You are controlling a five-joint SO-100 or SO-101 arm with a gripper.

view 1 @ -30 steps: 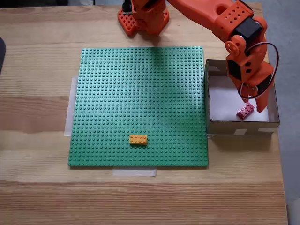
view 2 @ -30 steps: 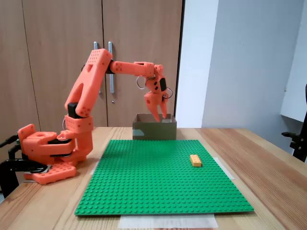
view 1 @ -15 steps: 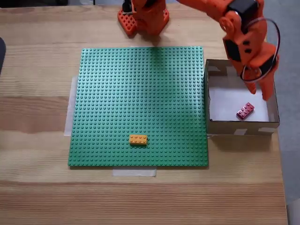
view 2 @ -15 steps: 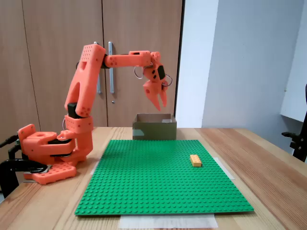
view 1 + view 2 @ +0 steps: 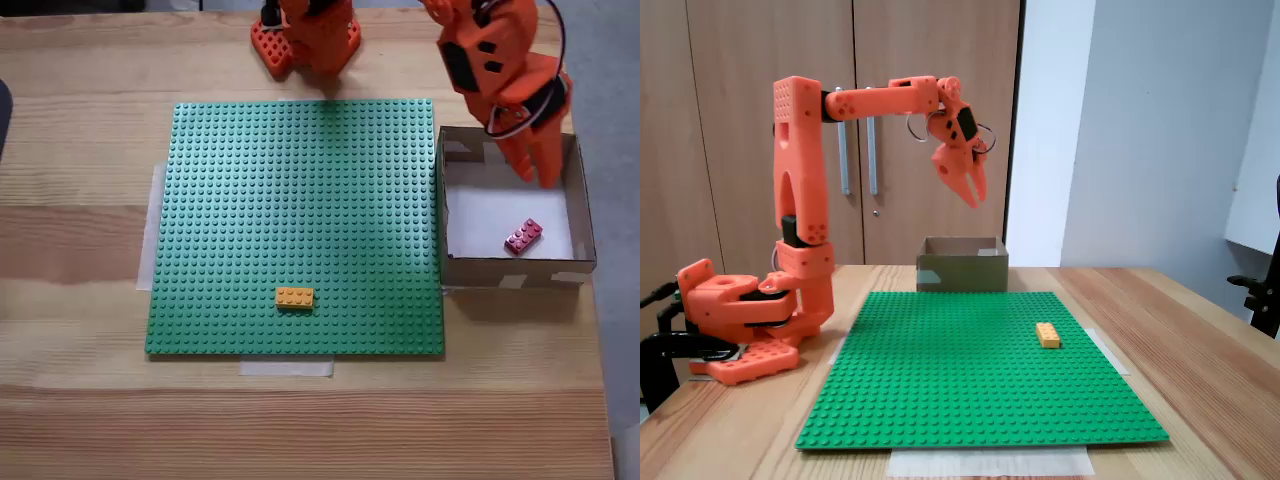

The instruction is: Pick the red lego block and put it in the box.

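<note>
Item: red lego block point(image 5: 523, 237). Small studded brick lying at a slant on the white floor of the box point(image 5: 580, 205), toward the lower right corner as a fixed view from above shows it. Nothing touches it. It is hidden by the box wall in a fixed view from the front.

Item: box point(image 5: 962, 265). Shallow brown cardboard, open top, pale tape patches on its walls. Stands on the table point(image 5: 80, 130) just beside the right edge of the green baseplate point(image 5: 295, 225) in the view from above; behind the baseplate's far edge in the front view.

Item: gripper point(image 5: 973, 192). Orange, empty, raised well above the box, tips pointing down. In the view from above the gripper point(image 5: 540, 165) overlaps the box's upper right part. Its fingers look slightly parted at the tips in the front view, though the gap is small and hard to judge.

Item: orange-yellow brick point(image 5: 294, 297). Sits on the baseplate near its lower edge in the view from above, well apart from the box; the same brick point(image 5: 1047, 334) is toward the right side in the front view.

Item: arm base point(image 5: 735, 315). Orange, on the table left of the baseplate in the front view.

Item: tape strips point(image 5: 286, 368). Pale, at the baseplate edges.

Item: wooden cabinet doors point(image 5: 770, 130). Behind the arm in the front view.
</note>
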